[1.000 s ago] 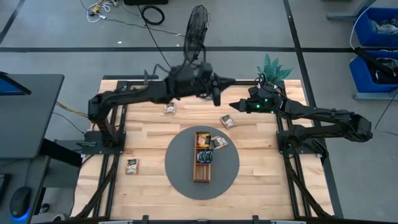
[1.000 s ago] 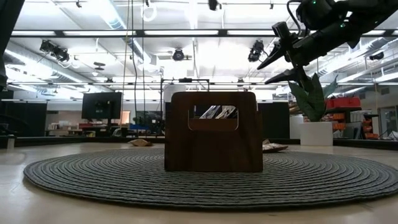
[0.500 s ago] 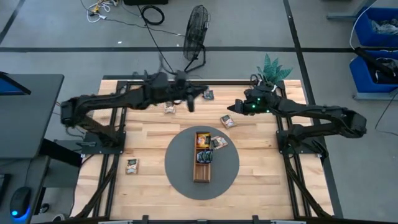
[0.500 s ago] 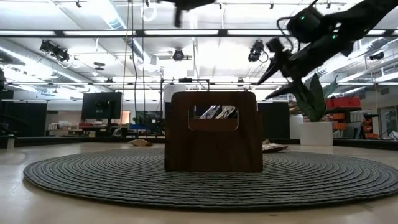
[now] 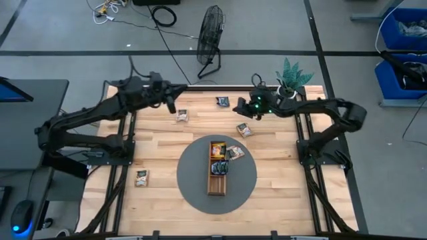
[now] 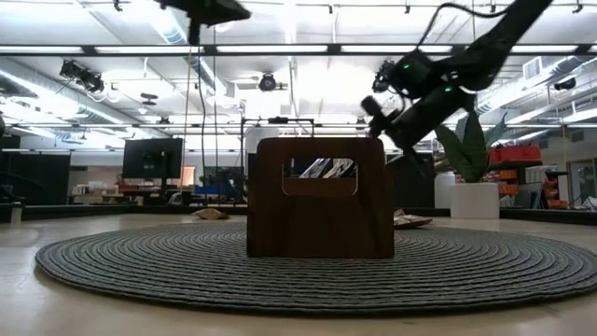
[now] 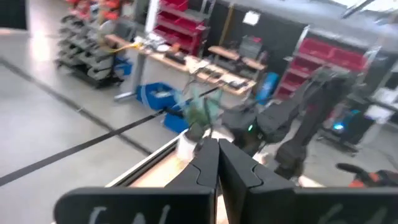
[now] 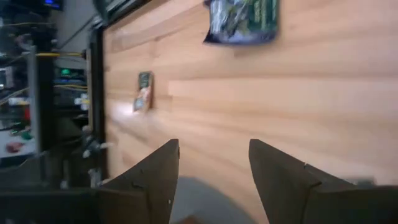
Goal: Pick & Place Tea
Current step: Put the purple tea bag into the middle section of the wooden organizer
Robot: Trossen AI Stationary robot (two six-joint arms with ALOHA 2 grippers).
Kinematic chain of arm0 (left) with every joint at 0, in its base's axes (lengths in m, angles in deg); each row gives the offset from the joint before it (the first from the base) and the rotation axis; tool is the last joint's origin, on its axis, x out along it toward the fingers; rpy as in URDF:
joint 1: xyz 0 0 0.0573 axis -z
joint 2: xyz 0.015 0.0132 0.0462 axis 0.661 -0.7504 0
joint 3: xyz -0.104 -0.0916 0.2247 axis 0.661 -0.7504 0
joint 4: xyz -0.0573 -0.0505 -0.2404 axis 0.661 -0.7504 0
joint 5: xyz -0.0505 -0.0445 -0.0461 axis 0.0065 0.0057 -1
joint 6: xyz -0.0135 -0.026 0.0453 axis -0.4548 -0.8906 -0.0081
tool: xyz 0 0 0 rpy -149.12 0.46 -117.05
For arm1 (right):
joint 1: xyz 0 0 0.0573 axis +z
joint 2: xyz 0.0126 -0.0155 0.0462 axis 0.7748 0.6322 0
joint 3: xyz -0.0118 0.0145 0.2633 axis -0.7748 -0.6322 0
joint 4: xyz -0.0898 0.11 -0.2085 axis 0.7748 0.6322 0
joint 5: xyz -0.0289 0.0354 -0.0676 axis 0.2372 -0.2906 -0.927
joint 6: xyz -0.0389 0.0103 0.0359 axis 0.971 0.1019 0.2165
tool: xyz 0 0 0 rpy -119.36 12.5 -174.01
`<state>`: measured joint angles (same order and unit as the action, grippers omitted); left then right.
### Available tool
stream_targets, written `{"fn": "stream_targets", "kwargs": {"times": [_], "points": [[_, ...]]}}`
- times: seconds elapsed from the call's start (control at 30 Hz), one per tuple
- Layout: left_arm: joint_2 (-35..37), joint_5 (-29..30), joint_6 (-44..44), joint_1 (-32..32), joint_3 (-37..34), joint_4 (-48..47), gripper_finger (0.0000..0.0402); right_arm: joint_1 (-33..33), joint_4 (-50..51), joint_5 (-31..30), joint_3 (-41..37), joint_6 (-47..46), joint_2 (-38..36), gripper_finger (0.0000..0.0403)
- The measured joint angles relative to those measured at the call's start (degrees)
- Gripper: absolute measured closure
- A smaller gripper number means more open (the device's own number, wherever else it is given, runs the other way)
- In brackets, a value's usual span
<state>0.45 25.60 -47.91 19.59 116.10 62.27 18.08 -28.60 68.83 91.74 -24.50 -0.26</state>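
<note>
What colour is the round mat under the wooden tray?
Grey. The round mat shows best in the high view, lying beneath the wooden tray.

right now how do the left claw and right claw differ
The left claw is shut, fingers pressed together, and holds nothing; the right claw is open, also empty. The left one sits over the far part of the table, left of the middle, the right one beside a dark tea sachet at the far edge.

Five small flat square tea sachets [image 5: 223, 102] are counted loose on the table; perhaps three more fill one long brown wooden divided tray [image 5: 217, 186].
</note>
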Motion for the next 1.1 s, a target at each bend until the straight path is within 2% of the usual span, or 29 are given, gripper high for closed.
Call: {"fn": "stream_targets", "kwargs": {"times": [0.1,0.2,0.37,0.5,0.63,0.8,1.1], "points": [[2.7,-1.2,0.4,-1.6,-0.1,-4.9,0.0386,-1.3,1.6,-0.1,4.3,0.7,4.6,0.0202],[4.9,-3.7,0.5,-3.1,-0.1,-7.5,0.0367,-2.7,3.7,0.0,8.6,2.0,8.9,0.0202],[7.4,-7.1,0.8,-5.3,-0.1,-10.3,0.0296,-4.9,9.2,3.0,14.4,3.3,15.5,0.0202],[9.4,-8.7,1.5,-6.2,-0.1,-10.1,0.0232,-5.8,9.5,4.4,17.7,2.5,18.9,0.0202],[11.2,-8.8,3.5,-7.2,-0.1,-11.0,0.0192,-6.4,9.8,5.0,20.0,0.2,21.0,0.0202],[13.2,-8.7,4.3,-9.4,-0.1,-12.3,0.0177,-7.3,14.0,5.0,20.8,-0.2,22.1,0.0202],[15.0,-8.7,4.5,-11.7,-0.1,-12.7,0.0188,-7.7,13.0,4.4,20.8,-2.0,23.6,0.0202]]}}
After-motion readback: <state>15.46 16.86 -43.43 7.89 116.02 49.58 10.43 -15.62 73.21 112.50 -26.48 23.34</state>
